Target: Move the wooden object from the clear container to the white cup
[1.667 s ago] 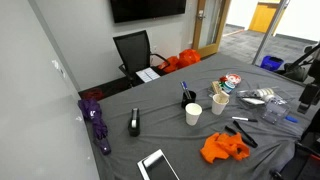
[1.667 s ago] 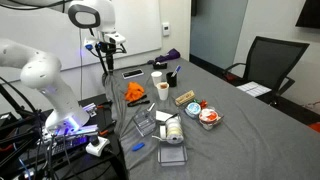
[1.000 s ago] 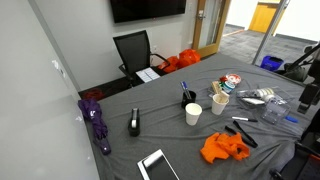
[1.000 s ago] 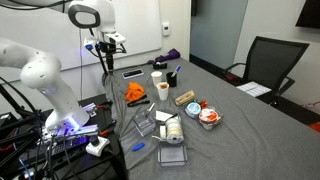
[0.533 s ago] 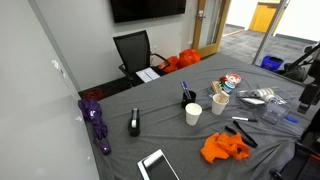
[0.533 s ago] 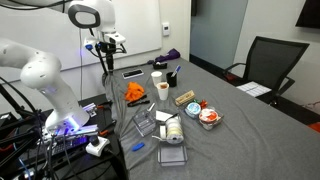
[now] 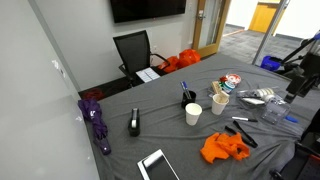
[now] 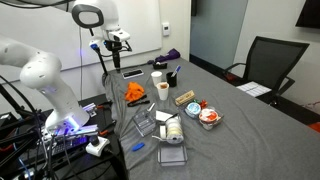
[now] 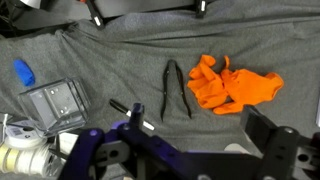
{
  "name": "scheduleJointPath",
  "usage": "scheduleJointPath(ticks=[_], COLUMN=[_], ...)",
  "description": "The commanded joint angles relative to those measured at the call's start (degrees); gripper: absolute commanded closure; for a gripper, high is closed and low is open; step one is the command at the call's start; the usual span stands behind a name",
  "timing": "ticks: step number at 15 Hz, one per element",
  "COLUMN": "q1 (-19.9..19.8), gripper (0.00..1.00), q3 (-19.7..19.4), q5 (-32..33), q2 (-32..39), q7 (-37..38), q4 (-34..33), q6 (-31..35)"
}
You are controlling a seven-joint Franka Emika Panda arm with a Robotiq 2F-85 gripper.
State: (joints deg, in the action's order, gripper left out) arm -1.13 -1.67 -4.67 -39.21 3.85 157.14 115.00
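The clear container (image 7: 220,103) stands mid-table, and a thin wooden object (image 7: 216,92) sticks up out of it. The container also shows in an exterior view (image 8: 163,90). The white cup (image 7: 193,113) stands just beside it; it also shows in an exterior view (image 8: 157,77). My gripper (image 9: 196,118) is open and empty. It hangs high above the table edge near the orange glove (image 9: 235,85), well away from both. It shows in both exterior views (image 8: 119,44) (image 7: 300,87). The wrist view shows a bit of a white cup.
A black pen cup (image 7: 187,97) stands behind the container and the white cup. Under my gripper lie black tongs (image 9: 175,88), a clear box (image 9: 55,100) and a blue item (image 9: 22,72). A tape roll (image 8: 172,131), a tablet (image 7: 157,165), a purple umbrella (image 7: 97,120) and a chair (image 7: 133,50) are around.
The arm has shifted a little, and the gripper sits slightly further over the table edge than before. Nothing on the table has moved.
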Motion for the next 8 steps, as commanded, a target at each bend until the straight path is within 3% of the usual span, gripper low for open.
scheduleJointPath(ticks=[1, 8], q1=[-1.8, -2.0], gripper=[0.00, 0.00], q3=[-1.0, -2.5], q5=[-1.0, -8.4], q2=[8.1, 20.8], q7=[1.7, 7.5], q4=[-5.9, -14.7], q6=[3.6, 17.6])
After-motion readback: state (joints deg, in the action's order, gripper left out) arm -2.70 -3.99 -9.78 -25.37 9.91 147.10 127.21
